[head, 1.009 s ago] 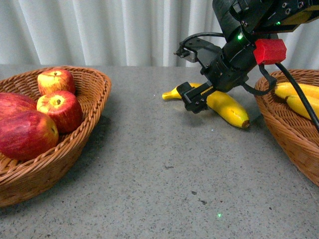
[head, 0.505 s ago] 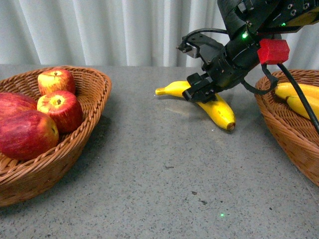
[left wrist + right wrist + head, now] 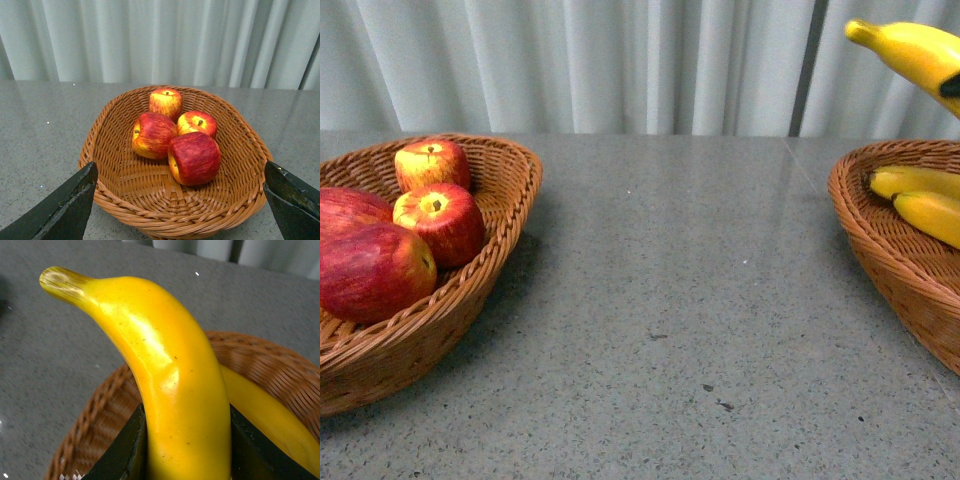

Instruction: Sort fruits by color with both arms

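Several red apples [image 3: 440, 222] lie in the left wicker basket [image 3: 490, 260]. In the left wrist view the apples [image 3: 194, 157] lie in the basket [image 3: 115, 150], and my left gripper [image 3: 175, 215] hangs open and empty above its near rim. My right gripper [image 3: 185, 450] is shut on a yellow banana [image 3: 175, 380] and holds it in the air over the right basket [image 3: 100, 410]. In the front view this banana [image 3: 910, 50] shows at the top right, with the gripper almost wholly out of frame. Two bananas [image 3: 930, 205] lie in the right basket [image 3: 880, 250].
The grey speckled table [image 3: 680, 300] runs between the two baskets. A pale curtain [image 3: 620, 60] hangs behind the table's far edge.
My right gripper has lifted the banana off the table's middle and carried it up and to the right, over the right basket. The right arm has left most of the front view.
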Controlling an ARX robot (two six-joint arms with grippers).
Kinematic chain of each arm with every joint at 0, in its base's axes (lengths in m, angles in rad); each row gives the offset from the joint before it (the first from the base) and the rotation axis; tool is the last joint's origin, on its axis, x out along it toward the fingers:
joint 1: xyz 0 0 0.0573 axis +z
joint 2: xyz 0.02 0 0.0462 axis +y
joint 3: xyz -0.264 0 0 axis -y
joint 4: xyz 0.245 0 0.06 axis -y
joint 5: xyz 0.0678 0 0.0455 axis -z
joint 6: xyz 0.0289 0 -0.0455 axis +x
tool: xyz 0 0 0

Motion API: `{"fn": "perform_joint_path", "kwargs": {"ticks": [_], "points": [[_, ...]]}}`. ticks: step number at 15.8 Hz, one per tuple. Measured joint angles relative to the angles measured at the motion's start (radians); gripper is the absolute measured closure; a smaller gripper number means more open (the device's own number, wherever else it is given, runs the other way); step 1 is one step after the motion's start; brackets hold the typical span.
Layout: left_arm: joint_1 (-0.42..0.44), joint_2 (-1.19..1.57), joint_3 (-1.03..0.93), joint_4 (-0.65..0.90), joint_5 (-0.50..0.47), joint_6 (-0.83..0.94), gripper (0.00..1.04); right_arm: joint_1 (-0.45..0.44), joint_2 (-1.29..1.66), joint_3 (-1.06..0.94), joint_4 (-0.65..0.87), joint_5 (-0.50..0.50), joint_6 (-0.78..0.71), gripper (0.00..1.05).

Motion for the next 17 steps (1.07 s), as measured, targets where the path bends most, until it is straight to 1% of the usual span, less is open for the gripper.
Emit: {"fn": "perform_joint_path", "kwargs": {"ticks": [3,5,6,8,10,11,12,14,17], "points": [[0.0,0.0,0.0,0.0,0.0,0.0,0.07,-0.102,-0.061,-0.114,-0.023,0.006,-0.128,0.69],[0.0,0.0,0.0,0.0,0.0,0.0,0.07,-0.12,-0.068,-0.182,-0.027,0.013,-0.187,0.69],[0.0,0.0,0.0,0.0,0.0,0.0,0.07,-0.119,-0.071,-0.208,-0.03,0.01,-0.2,0.6],[0.0,0.0,0.0,0.0,0.0,0.0,0.07,-0.121,-0.1,-0.224,-0.016,-0.005,-0.202,0.38],[0.0,0.0,0.0,0.0,0.0,0.0,0.07,-0.126,-0.175,-0.224,-0.014,-0.062,-0.196,0.14],[0.0,0.0,0.0,0.0,0.0,0.0,0.07,-0.126,-0.214,-0.233,-0.006,-0.103,-0.185,0.05],[0.0,0.0,0.0,0.0,0.0,0.0,0.07,-0.127,-0.266,-0.258,0.012,-0.144,-0.166,0.07],[0.0,0.0,0.0,0.0,0.0,0.0,0.07,-0.142,-0.383,-0.33,0.047,-0.224,-0.108,0.07],[0.0,0.0,0.0,0.0,0.0,0.0,0.07,-0.194,-0.604,-0.453,0.083,-0.336,-0.011,0.07]]}}
